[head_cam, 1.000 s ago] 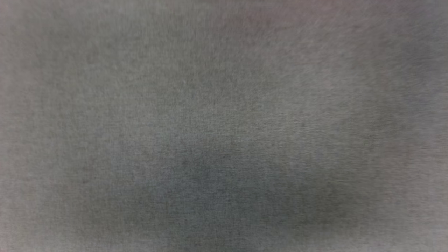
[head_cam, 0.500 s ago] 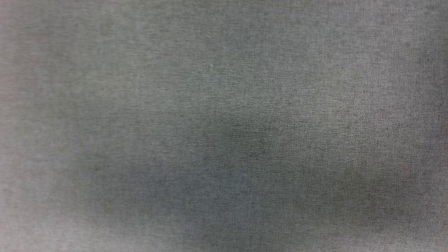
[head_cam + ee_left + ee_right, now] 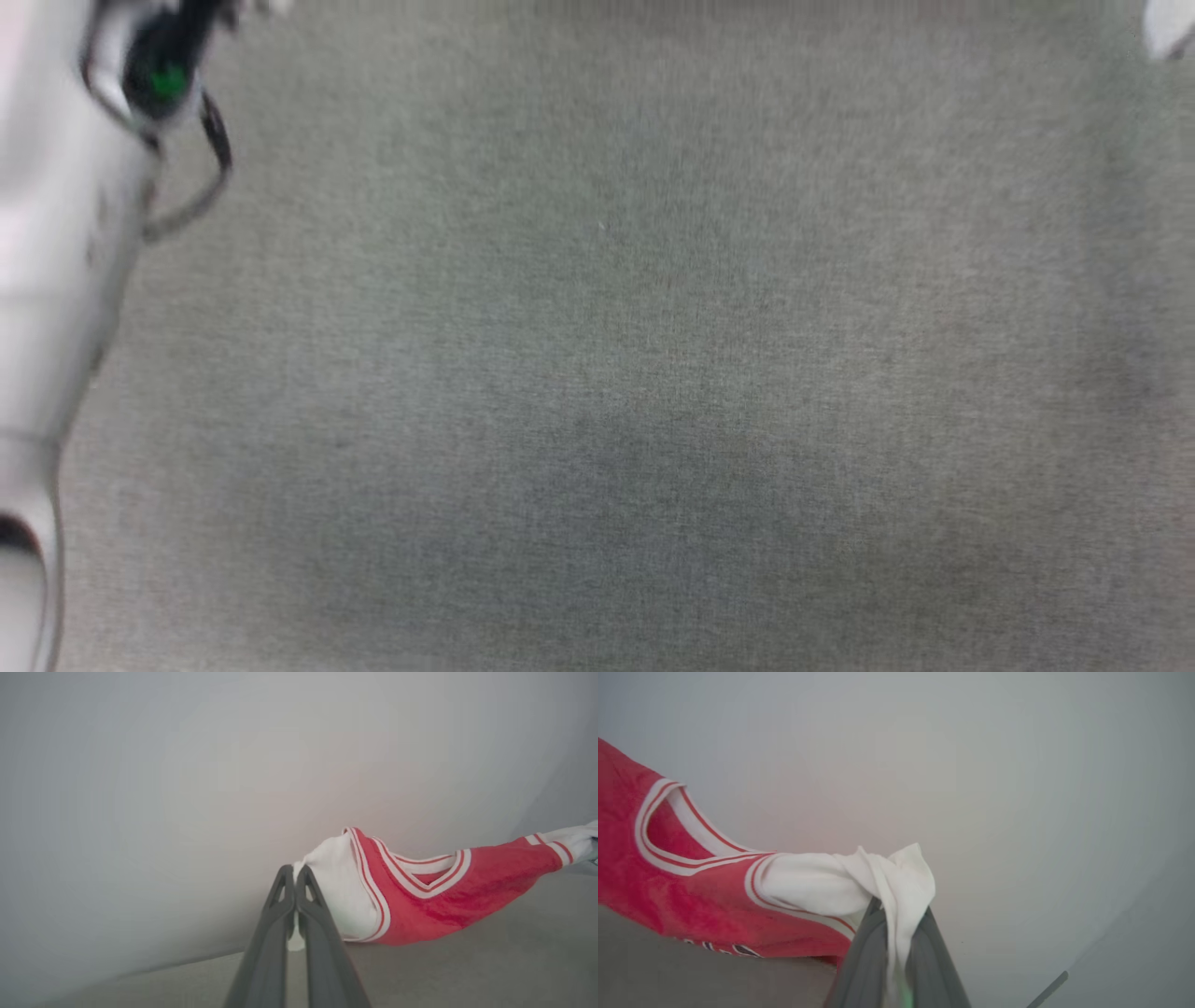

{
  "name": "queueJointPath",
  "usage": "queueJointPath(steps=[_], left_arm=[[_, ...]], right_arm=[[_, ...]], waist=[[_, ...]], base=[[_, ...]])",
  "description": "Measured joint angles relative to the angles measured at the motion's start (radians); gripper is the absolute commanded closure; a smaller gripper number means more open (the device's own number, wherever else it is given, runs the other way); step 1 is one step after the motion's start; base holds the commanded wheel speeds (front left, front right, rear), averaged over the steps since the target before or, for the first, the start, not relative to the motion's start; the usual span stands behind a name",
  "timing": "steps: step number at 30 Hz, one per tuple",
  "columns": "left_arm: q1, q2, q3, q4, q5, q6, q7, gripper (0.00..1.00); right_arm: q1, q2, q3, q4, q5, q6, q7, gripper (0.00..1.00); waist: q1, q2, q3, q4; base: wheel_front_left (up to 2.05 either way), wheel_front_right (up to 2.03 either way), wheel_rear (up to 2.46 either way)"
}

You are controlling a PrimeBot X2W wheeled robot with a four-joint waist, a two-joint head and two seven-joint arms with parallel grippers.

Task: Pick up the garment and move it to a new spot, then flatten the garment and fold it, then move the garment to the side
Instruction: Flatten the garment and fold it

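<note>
Left tool (image 3: 295,873) and right tool (image 3: 899,914) each clamped on garment (image 3: 420,905) sleeves, grey surface (image 3: 653,373) beneath

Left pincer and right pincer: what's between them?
The red jersey shirt with white sleeves spans between them: left pincer clamps one sleeve, right pincer the other, seen in both wrist views.

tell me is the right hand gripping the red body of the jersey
No, the right wrist view shows the right hand clamped on the white sleeve of the jersey, not its red body.
</note>
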Motion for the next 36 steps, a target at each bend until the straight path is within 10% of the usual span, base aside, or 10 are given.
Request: queueJointPath(steps=[9, 25, 36], left_arm=[[0.400, 0.124, -0.034, -0.248, -0.120, 0.028, 0.032, 1.00], [1.125, 0.406, -0.094, -0.866, -0.292, 0.353, 0.083, 1.00], [1.372, 0.439, -0.148, -0.998, -0.334, 0.500, 0.037, 1.00]], right_arm=[[0.384, -0.109, 0.127, -0.213, 0.187, 0.000, 0.044, 1.00], [1.031, -0.302, 0.085, -0.679, 0.230, 0.000, 0.197, 1.00], [1.301, -0.308, -0.007, -0.796, 0.213, 0.000, 0.224, 1.00]], waist=[[0.0000, 0.0000, -0.173, 0.001], [0.0000, 0.0000, -0.401, -0.019], [0.0000, 0.0000, -0.432, -0.029]], base=[[0.00, 0.00, 0.00], [0.00, 0.00, 0.00], [0.00, 0.00, 0.00]])
